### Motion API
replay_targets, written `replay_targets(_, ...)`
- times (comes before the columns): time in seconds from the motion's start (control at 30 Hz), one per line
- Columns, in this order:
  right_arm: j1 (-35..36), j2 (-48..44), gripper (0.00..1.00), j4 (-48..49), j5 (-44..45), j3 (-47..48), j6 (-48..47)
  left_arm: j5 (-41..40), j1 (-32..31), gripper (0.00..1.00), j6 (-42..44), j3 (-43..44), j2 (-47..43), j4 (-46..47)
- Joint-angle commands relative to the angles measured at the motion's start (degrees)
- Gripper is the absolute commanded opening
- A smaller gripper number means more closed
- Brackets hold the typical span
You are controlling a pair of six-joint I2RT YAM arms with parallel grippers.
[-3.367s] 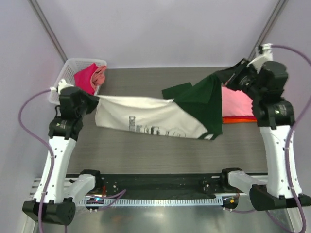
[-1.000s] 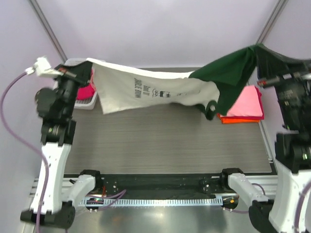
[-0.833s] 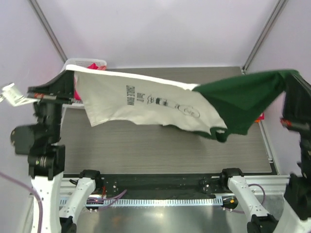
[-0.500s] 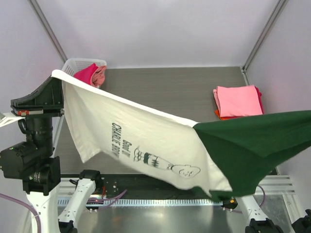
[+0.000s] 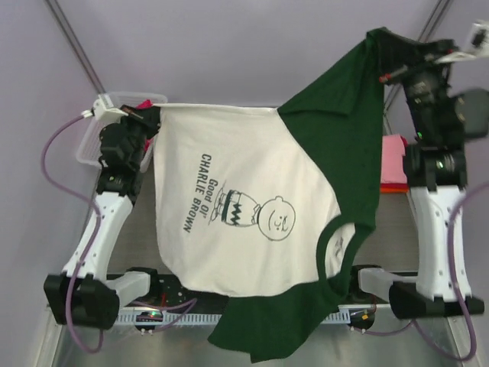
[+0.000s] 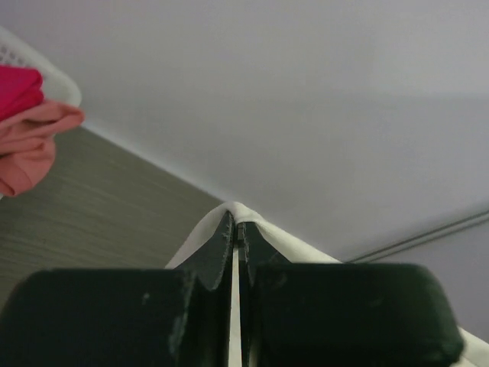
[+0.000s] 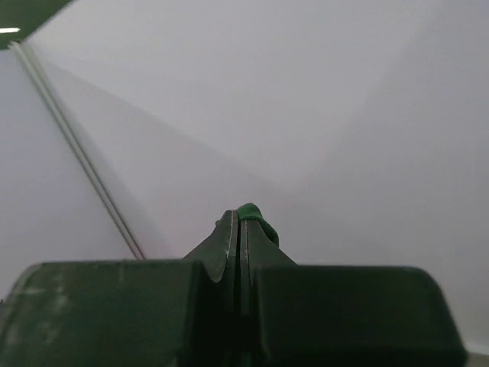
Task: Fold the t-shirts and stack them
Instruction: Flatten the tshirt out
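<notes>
The cream t-shirt with dark green sleeves and Charlie Brown print (image 5: 237, 214) hangs spread in the air between both arms, its lower edge over the near table edge. My left gripper (image 5: 150, 115) is shut on its cream corner (image 6: 237, 210) near the basket. My right gripper (image 5: 382, 46) is shut on a dark green part (image 7: 248, 212), held high at the back right. A folded pink t-shirt (image 5: 393, 157) lies on red and orange ones (image 5: 392, 186) at the right, mostly hidden by the hanging shirt. Magenta and salmon-pink tees (image 6: 23, 115) lie in the basket.
The white mesh basket (image 5: 95, 134) stands at the back left beside my left arm. Frame posts rise at the back left (image 5: 72, 38) and back right (image 5: 432, 19). The rail with the arm bases (image 5: 153, 294) runs along the near edge.
The shirt swung from a low stretch toward the camera to billowing out broad toward the near edge. My left gripper moved back toward the basket and my right gripper rose to the back right, both still holding it.
</notes>
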Motion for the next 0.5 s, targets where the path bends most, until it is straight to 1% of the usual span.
replay_targets(0.0,0.06,12.94,0.01,0.29,-0.38,10.78,2.26,-0.79,0.38,0.0,-1.92,5.86,8.63,6.9)
replay_targets(0.07,1.29,18.25,0.01,-5.59,-0.48,19.67,1.48,-0.96,0.38,0.0,-2.19,10.43,11.29,6.56)
replay_targets(0.1,1.55,23.85,0.01,-7.97,-0.48,30.08,1.47,-0.96,0.47,0.0,-1.84,15.85,12.7,5.77)
replay_targets(0.13,1.55,26.16,0.01,-12.25,-0.39,35.49,1.56,-0.87,0.47,0.0,-1.4,19.38,14.8,4.72)
replay_targets(0.17,1.55,28.71,0.01,-13.77,-0.39,40.41,1.65,-0.52,0.47,0.0,-1.14,22.29,15.95,2.88)
replay_targets(0.2,1.55,31.78,0.01,-14.92,-0.39,48.03,2.08,-0.17,0.47,0.0,-1.05,27.1,16.74,2.42)
replay_targets(0.27,1.55,32.6,0.01,-15.38,-0.92,51.09,2.44,0.45,0.47,0.0,-1.13,29.87,18.68,2.42)
replay_targets(0.33,1.47,30.51,0.01,-10.66,-1.01,46.46,3.75,0.54,0.56,0.0,-1.57,31.45,19.56,3.38)
replay_targets(0.37,0.25,30.32,0.01,-10.19,-1.7,45.66,4.37,0.97,0.9,0.0,-2.01,32.15,20.52,3.82)
replay_targets(0.4,-0.11,30.41,0.01,-10.01,-3.36,46.0,5.5,1.5,1.08,0.0,-2.01,32.77,21.05,3.91)
replay_targets(0.43,-2.73,30.58,0.01,-8.79,-6.51,45.91,9.08,1.94,1.26,0.0,-1.84,33.3,21.41,4.35)
replay_targets(0.47,-3.97,30.67,0.01,-7.82,-8.28,45.48,10.77,1.94,1.26,0.0,-1.66,33.13,21.85,4.7)
